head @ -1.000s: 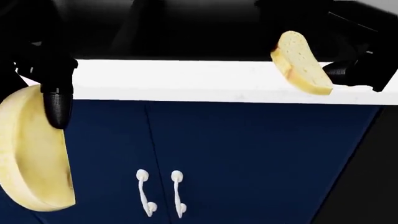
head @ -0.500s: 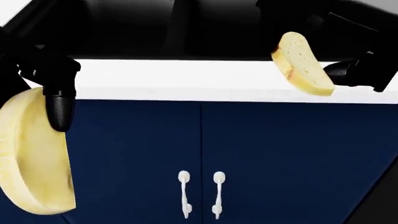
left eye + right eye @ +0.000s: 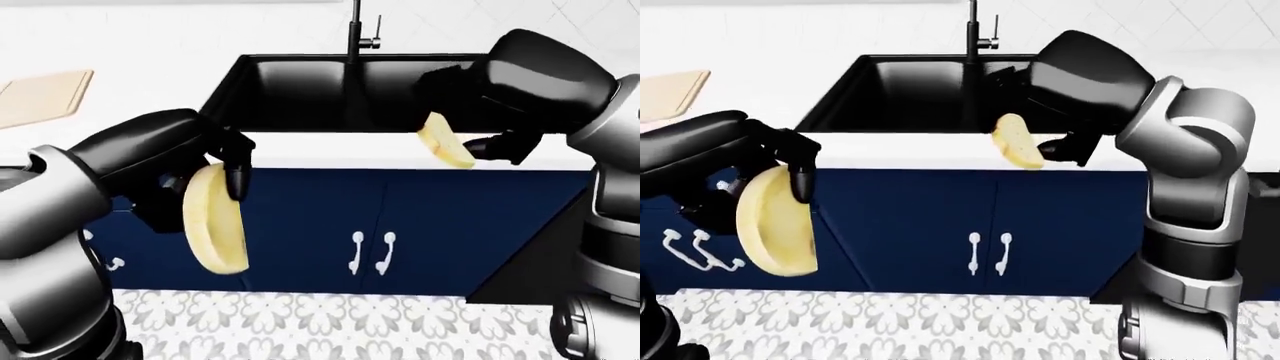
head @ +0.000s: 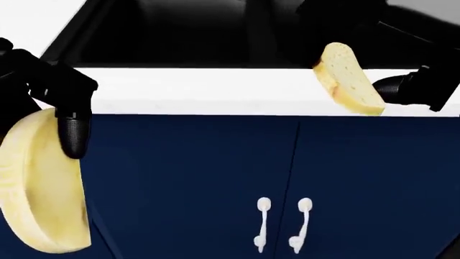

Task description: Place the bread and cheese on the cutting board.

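A: Item one, left hand [image 3: 195,176]?
B: Fingers clamped round a cheese wheel [image 3: 213,220], pale yellow, held on edge; one dark fingertip [image 4: 71,136] lies over its upper rim. Hangs level with the navy cabinet doors [image 4: 237,178], lower left in the head view

A: Item two, right hand [image 3: 1055,124]?
B: Closed on a bread slice [image 4: 349,80], tilted, crust toward the left of the head view, held over the white counter edge [image 4: 215,91] just beside the black sink [image 3: 330,86]

A: Item three, cutting board [image 3: 40,97]?
B: Light wood, flat on the white counter at the far left of the left-eye view, well apart from both hands; nothing on it

A: Fixtures?
B: Black faucet [image 3: 357,30] at the top of the sink; two white door handles [image 4: 282,225] side by side on the cabinet; patterned floor tiles [image 3: 940,322] along the bottom of the right-eye view
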Motion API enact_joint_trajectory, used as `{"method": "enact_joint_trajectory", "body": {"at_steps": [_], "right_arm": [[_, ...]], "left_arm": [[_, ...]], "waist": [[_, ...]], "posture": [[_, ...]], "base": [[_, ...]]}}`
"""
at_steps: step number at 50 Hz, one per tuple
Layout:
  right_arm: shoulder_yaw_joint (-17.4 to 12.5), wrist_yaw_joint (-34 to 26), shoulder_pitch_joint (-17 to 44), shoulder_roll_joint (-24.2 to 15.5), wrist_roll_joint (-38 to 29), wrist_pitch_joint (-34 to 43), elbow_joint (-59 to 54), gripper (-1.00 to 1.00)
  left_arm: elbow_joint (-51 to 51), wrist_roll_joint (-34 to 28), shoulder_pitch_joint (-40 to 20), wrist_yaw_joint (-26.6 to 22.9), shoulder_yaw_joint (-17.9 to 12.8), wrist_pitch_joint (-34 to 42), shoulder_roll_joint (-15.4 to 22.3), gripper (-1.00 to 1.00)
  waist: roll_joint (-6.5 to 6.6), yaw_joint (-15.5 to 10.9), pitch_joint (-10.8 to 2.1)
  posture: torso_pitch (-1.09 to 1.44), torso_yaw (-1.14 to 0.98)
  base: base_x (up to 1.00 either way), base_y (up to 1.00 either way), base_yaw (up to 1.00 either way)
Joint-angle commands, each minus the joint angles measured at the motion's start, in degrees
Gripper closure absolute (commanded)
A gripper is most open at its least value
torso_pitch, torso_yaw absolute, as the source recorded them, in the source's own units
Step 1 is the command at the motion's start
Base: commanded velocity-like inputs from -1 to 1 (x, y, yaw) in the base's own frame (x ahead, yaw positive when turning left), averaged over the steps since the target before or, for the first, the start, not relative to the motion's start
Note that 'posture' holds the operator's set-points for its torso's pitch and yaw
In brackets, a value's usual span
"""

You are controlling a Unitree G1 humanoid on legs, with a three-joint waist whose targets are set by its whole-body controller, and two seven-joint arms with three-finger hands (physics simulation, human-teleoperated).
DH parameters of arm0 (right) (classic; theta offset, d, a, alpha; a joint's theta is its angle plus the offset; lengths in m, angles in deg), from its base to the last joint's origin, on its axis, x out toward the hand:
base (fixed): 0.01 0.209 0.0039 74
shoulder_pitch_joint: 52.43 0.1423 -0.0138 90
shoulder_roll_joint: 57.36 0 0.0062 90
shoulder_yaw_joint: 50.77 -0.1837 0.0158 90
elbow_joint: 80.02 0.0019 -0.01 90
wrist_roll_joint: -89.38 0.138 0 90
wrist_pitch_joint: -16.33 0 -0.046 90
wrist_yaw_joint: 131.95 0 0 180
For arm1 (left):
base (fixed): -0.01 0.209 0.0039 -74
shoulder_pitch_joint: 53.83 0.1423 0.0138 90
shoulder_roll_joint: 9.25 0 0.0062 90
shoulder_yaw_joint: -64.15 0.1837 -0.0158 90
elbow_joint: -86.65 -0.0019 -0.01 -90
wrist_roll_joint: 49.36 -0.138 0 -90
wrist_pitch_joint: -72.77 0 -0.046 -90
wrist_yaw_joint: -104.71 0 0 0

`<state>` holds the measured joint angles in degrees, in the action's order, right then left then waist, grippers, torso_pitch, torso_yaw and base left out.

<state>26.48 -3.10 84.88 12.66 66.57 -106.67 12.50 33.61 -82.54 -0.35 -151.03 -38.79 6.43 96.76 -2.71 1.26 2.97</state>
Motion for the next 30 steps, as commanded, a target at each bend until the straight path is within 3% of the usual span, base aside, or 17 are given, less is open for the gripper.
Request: {"method": "enact_joint_trajectory", "body": {"at_steps": [1,5,7,8,9,11,15,20,22,23,24,27,30], "right_arm": [[-0.93,1.28,2.37,-0.6,0.78,0.14,1.65,1.0],[-0.91,1.4,2.31,-0.55,0.73,0.02,1.58,1.0],[-0.87,1.54,2.45,-0.61,0.59,-0.25,1.25,1.0],[-0.86,1.59,2.51,-0.62,0.55,-0.31,1.15,1.0],[-0.84,1.61,2.59,-0.59,0.54,-0.27,1.14,1.0],[-0.85,1.59,2.48,-0.58,0.54,-0.25,1.29,1.0],[-0.83,1.59,2.44,-0.55,0.56,-0.27,1.32,1.0],[-0.8,1.57,2.6,-0.53,0.6,-0.2,1.23,1.0],[-0.81,1.62,2.59,-0.53,0.58,-0.27,1.2,1.0],[-0.81,1.62,2.63,-0.54,0.6,-0.26,1.21,1.0],[-0.77,1.62,2.66,-0.51,0.6,-0.24,1.2,1.0],[-0.76,1.6,2.68,-0.52,0.62,-0.3,1.13,1.0],[-0.78,1.49,2.8,-0.58,0.75,-0.19,1.21,1.0]], "left_arm": [[0.9,-0.61,-1.89,1.3,-2.08,-0.02,1.1,1.0],[0.93,-0.63,-1.91,1.23,-2.1,-0.01,1.1,1.0],[0.94,-0.59,-1.9,1.2,-2.13,0.0,1.07,1.0],[0.93,-0.57,-1.93,1.19,-2.13,0.05,1.05,1.0],[0.9,-0.56,-1.87,1.24,-2.14,-0.02,1.03,1.0],[0.98,-0.53,-1.84,1.22,-2.16,0.02,1.02,1.0],[1.09,-0.49,-1.75,1.18,-2.21,0.03,1.06,1.0],[0.92,-0.45,-1.85,1.28,-2.15,-0.08,1.08,1.0],[0.89,-0.42,-1.88,1.26,-2.17,-0.12,1.12,1.0],[0.97,-0.43,-1.95,1.15,-2.18,-0.03,1.18,1.0],[0.9,-0.42,-1.97,1.2,-2.16,-0.07,1.17,1.0],[0.89,-0.41,-1.93,1.23,-2.14,-0.15,1.14,1.0],[0.91,-0.4,-1.87,1.24,-2.16,-0.23,1.13,1.0]], "waist": [[-0.35,-0.59,-1.66],[2.16,-0.78,-0.36],[4.97,-0.52,-0.86],[7.79,-0.51,-1.73],[7.52,-0.63,-2.01],[6.74,-0.87,-0.74],[4.08,-0.7,-0.48],[1.9,-0.46,-0.29],[0.46,-0.53,-0.39],[-1.04,-0.58,-0.92],[0.56,0.01,-0.56],[-0.5,-0.45,-1.56],[0.76,-0.83,-1.08]], "posture": [[0.0,0.0],[0.0,0.0],[0.0,0.0],[0.0,0.0],[0.0,0.0],[0.0,0.0],[0.0,0.0],[0.0,0.0],[0.0,0.0],[0.0,0.0],[0.0,0.0],[0.0,0.0],[0.0,0.0]], "base": [[0.0,0.43,0.0],[0.0,0.43,0.0],[0.0,0.44,0.0],[0.0,0.43,0.0],[0.0,0.42,0.0],[0.0,0.43,0.0],[0.0,0.42,0.0],[0.0,0.43,0.0],[0.0,0.43,0.0],[0.0,0.43,0.0],[0.0,0.43,0.0],[0.0,0.42,0.0],[0.0,0.43,0.0]]}}
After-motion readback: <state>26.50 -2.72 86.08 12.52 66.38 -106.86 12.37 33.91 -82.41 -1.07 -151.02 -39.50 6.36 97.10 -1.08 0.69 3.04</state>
